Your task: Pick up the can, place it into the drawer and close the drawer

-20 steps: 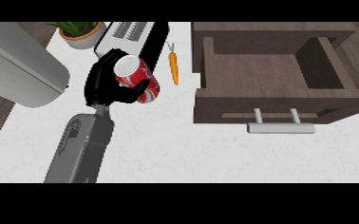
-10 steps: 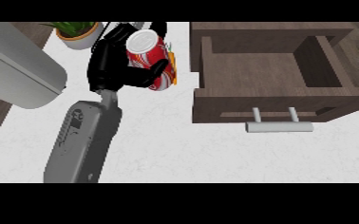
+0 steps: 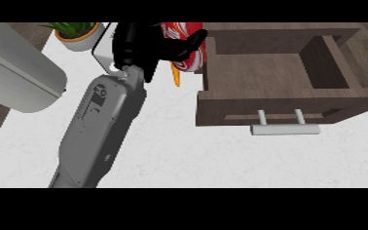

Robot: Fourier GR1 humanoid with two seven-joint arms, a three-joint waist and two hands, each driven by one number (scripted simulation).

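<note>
At the upper middle of the head view, the left hand is curled round the can, with one black finger wrapped across the can's right side. The can is red and white, held above the counter and just left of the drawer; its upper part is cut off by the edge of the view. The grey left forearm runs from the lower left of the view up to the hand, at a slight tilt to the right. Below the can, a small orange carrot shows in part, lying on the counter just beside the drawer's left wall. The drawer is pulled open: its brown interior is visible, and its front panel carries a pale bar handle on two posts. A potted plant stands at the upper left, near a white object that is mostly hidden behind the hand. A large grey rounded body occupies the left edge of the view. The right hand does not appear in the view.
</note>
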